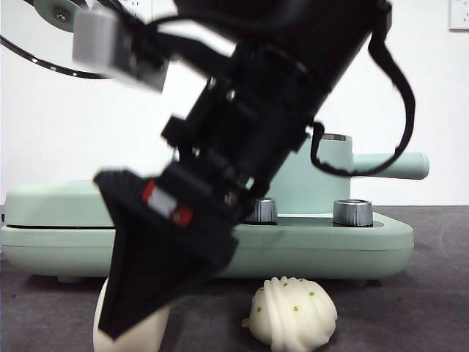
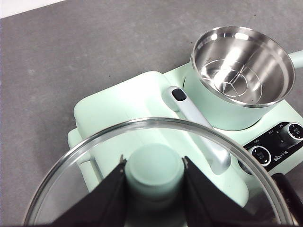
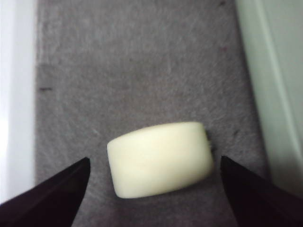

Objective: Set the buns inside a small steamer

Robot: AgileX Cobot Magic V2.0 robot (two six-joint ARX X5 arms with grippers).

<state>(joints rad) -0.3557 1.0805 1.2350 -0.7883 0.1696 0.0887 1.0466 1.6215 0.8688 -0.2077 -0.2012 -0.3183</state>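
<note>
Right claw (image 3: 154,182) spread wide, hanging low over the smooth bun (image 3: 160,158) on the grey bench (image 3: 142,71), one jaw on each side, neither touching. Ridged bun (image 1: 293,314) with green specks just beside, in front of the mint green cooker base (image 1: 322,246). Left claw (image 2: 154,177) clamped on the green knob (image 2: 154,168) of the glass lid (image 2: 94,142), held above the cooker. Small steamer (image 2: 239,75) uncovered, steel inside bare.

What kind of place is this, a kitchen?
Probably a robot test bench set up as a kitchen: a mint cooker with a steel pot, two buns on a grey mat, bare white wall behind.
</note>
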